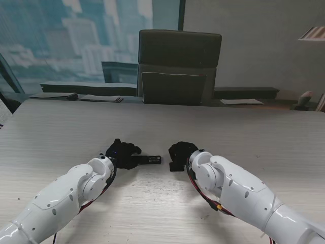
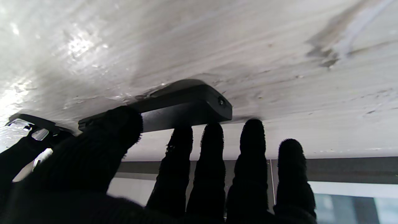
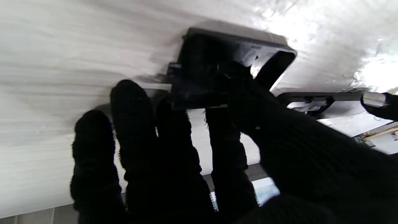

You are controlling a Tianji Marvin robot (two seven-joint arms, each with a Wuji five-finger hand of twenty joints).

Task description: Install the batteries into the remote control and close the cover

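Note:
The black remote control (image 1: pixel 150 160) lies flat on the pale wooden table (image 1: pixel 61 127) between my two gloved hands. My left hand (image 1: pixel 122 153) holds its left end: in the left wrist view the thumb (image 2: pixel 108 133) presses on one long side of the remote control (image 2: pixel 186 107), and the fingertips (image 2: pixel 213 137) touch the other. My right hand (image 1: pixel 182 152) is closed on a black cover piece (image 1: pixel 176 165). In the right wrist view the cover piece (image 3: pixel 224 59) is tilted against the table, pinched between thumb (image 3: pixel 248 93) and fingers. I cannot make out any batteries.
A dark office chair (image 1: pixel 177 66) stands at the table's far edge. Papers (image 1: pixel 101 97) lie on a low ledge beyond it, with a window behind. Bare table surface stretches to both sides of my hands.

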